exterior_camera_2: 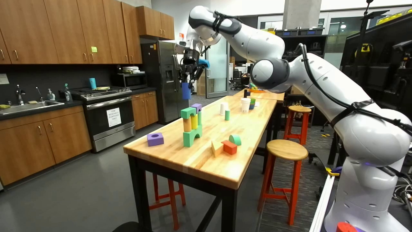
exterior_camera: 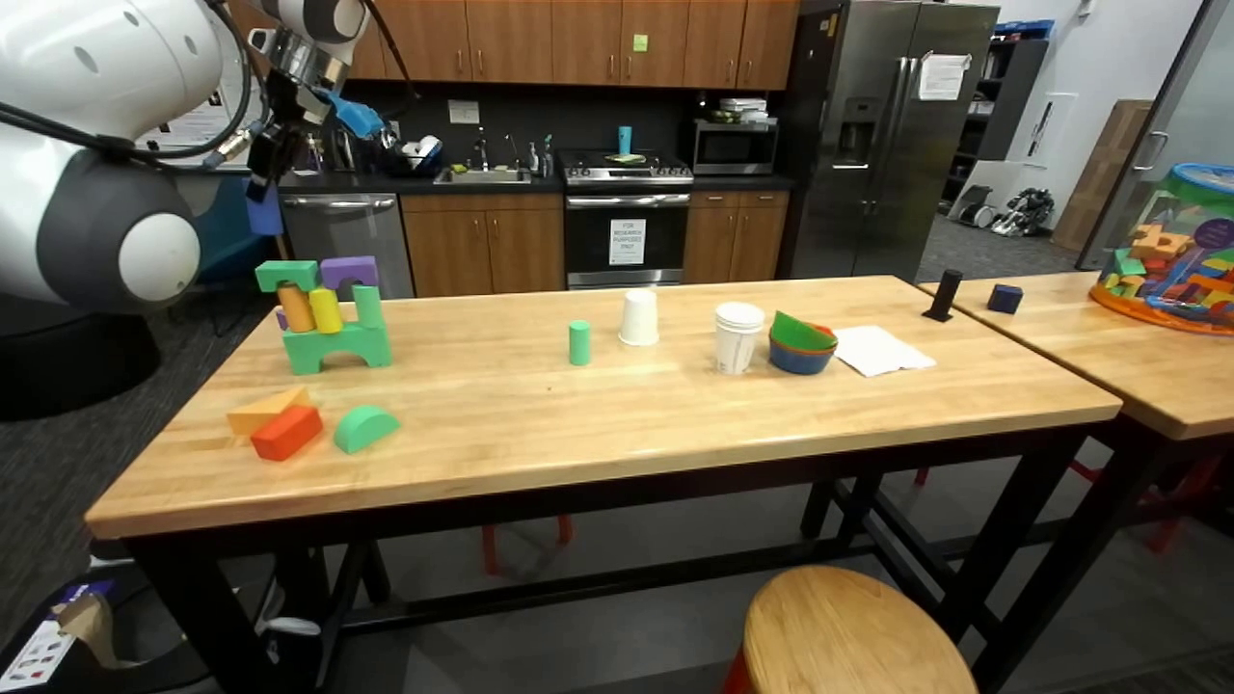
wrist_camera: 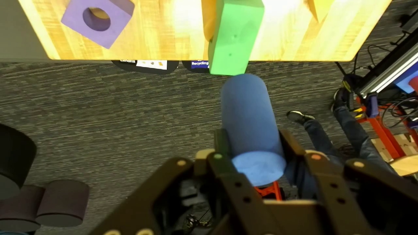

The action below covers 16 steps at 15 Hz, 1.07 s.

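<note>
My gripper [wrist_camera: 256,142] is shut on a blue cylinder [wrist_camera: 249,111], its pads against both sides near one end. In both exterior views the blue cylinder [exterior_camera_2: 186,91] hangs upright in the air, higher than a block stack and apart from it. That stack has a green arch [exterior_camera: 337,349] at its base. On it stand an orange cylinder [exterior_camera: 297,310], a yellow cylinder [exterior_camera: 326,310] and a green upright block [exterior_camera: 367,306]. A green block [exterior_camera_2: 188,112] and a purple arch [exterior_camera: 349,271] lie on top. A purple block with a round hole [exterior_camera_2: 155,139] rests near the table corner.
An orange wedge [exterior_camera: 265,412], a red block [exterior_camera: 287,433] and a green half-round [exterior_camera: 366,428] lie near the stack. Farther along are a green cylinder [exterior_camera: 578,343], white cups [exterior_camera: 735,337] and bowls [exterior_camera: 800,359]. Someone's legs [wrist_camera: 352,124] show in the wrist view.
</note>
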Each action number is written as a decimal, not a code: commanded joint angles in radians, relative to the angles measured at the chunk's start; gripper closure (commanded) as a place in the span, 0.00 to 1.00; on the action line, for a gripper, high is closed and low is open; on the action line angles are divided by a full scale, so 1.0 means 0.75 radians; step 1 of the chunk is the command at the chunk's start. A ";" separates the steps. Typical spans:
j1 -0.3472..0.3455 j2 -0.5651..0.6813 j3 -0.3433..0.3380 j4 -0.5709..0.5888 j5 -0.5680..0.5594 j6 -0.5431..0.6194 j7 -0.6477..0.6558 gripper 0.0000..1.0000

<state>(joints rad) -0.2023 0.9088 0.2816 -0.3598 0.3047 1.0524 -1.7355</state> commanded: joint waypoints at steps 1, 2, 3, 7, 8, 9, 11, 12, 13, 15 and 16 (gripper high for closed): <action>-0.003 0.025 -0.010 -0.003 0.033 0.006 0.024 0.84; -0.003 0.029 -0.013 -0.007 0.029 0.008 0.028 0.84; 0.001 0.034 -0.019 -0.010 0.021 0.013 0.035 0.84; 0.000 0.049 -0.014 -0.011 0.025 0.000 0.049 0.84; 0.001 0.048 -0.015 -0.011 0.022 0.000 0.047 0.84; 0.001 0.043 -0.016 -0.011 0.021 -0.002 0.047 0.84; 0.002 0.040 -0.018 -0.010 0.017 -0.002 0.045 0.84; 0.001 0.041 -0.019 -0.010 0.016 -0.004 0.045 0.84; -0.001 0.041 -0.018 -0.009 0.018 -0.006 0.047 0.84; -0.007 0.043 -0.017 -0.009 0.020 -0.008 0.049 0.84; -0.009 0.043 -0.019 -0.009 0.018 -0.009 0.049 0.84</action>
<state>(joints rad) -0.2055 0.9533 0.2794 -0.3667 0.3051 1.0549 -1.7126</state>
